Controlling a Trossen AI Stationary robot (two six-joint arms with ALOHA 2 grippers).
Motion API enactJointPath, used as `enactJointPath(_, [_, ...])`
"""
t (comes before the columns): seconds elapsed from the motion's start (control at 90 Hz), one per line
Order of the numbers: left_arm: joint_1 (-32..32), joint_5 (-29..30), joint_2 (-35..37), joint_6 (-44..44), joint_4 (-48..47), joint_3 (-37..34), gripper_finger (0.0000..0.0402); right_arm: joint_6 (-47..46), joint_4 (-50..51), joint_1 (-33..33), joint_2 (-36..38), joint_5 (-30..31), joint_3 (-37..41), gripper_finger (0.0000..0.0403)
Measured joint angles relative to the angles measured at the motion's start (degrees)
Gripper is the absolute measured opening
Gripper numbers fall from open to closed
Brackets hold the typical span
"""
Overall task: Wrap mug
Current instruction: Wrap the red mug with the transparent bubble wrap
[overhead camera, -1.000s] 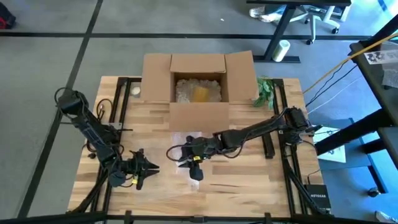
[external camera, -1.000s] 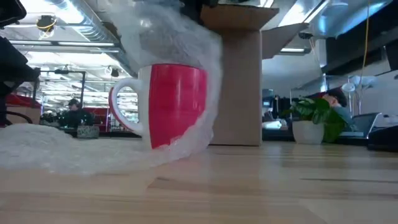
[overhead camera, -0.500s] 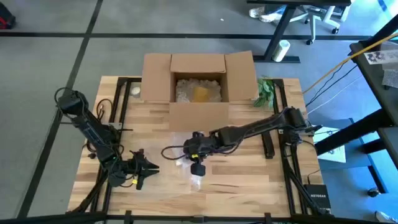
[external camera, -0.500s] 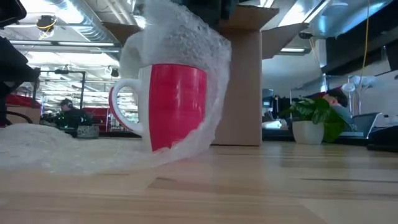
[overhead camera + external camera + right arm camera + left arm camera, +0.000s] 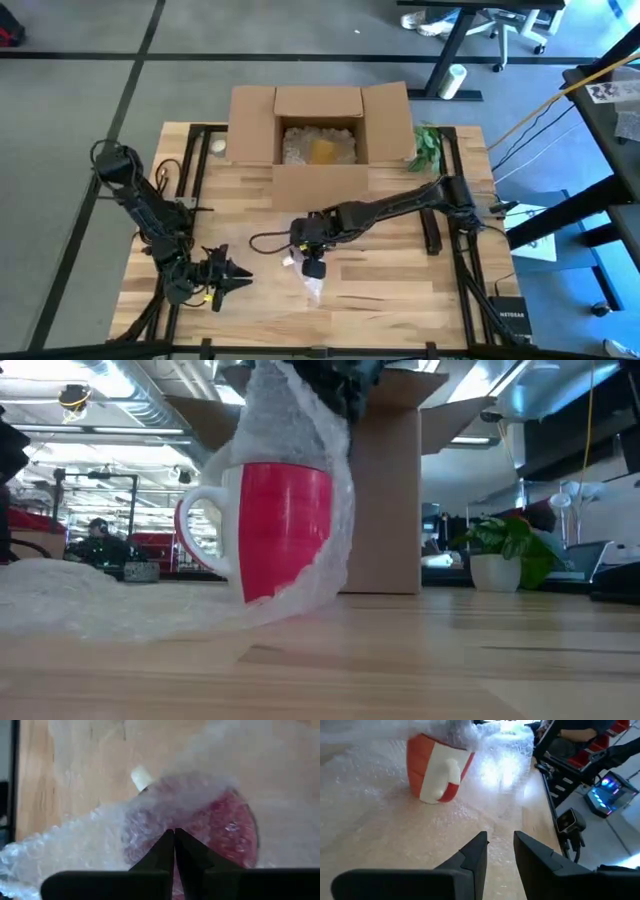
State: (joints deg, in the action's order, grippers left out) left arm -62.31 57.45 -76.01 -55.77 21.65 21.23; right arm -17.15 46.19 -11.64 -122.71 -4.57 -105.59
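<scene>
A red mug (image 5: 285,530) with a white handle (image 5: 437,787) stands upright on its base on the wooden table (image 5: 400,290), near the middle. A sheet of clear bubble wrap (image 5: 295,430) lies under it and rises over its right side and top. My right gripper (image 5: 174,839) hangs right above the mug (image 5: 225,837), shut on the wrap, and hides the mug in the high view. My left gripper (image 5: 497,850) stands open and low over the table to the mug's left, with nothing between its fingers. My right gripper pinches a bunched part of the bubble wrap (image 5: 167,822) between its two fingers, from above, pointing down. The wrap hangs from the fingers (image 5: 340,380) over the mug's top and right side. Its lower part (image 5: 120,600) lies spread on the table.
An open cardboard box (image 5: 318,135) with packing filler stands at the table's far edge. A small potted plant (image 5: 425,148) is at its right and a small white thing (image 5: 217,147) at its left. Bare wood lies along the near right.
My right gripper has gone a little toward the table's left, still shut on the wrap. The sheet has been drawn up and over the mug's top into a narrower peak. The mug and the wrap on the table have stayed where they were.
</scene>
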Motion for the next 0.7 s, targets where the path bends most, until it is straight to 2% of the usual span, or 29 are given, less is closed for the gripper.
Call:
enactJointPath(0.178, [-0.50, 0.18, 0.00, -3.09, -2.33, 0.00, 0.0078, 2.27, 12.76, 0.07, -10.09, -1.85, -14.95, 0.0000])
enactJointPath(0.278, [-0.90, 0.16, 0.00, -5.55, -4.33, 0.00, 0.0078, 3.81, 16.85, 0.07, -15.30, -3.75, -20.43, 0.0000])
enactJointPath(0.367, [-1.25, 0.16, 0.00, -7.99, -6.11, 0.00, 0.0078, 4.56, 18.64, 0.17, -17.94, -5.19, -22.14, 0.0000])
enactJointPath(0.533, [-1.55, -0.49, 0.00, -11.03, -7.87, 0.00, 0.0078, 5.90, 20.03, 0.09, -18.61, -5.89, -22.41, 0.0000])
enactJointPath(0.7, [-1.50, -1.28, 0.00, -10.88, -8.33, 0.00, 0.0078, 10.50, 22.22, -0.51, -17.37, -12.96, -22.09, 0.0000])
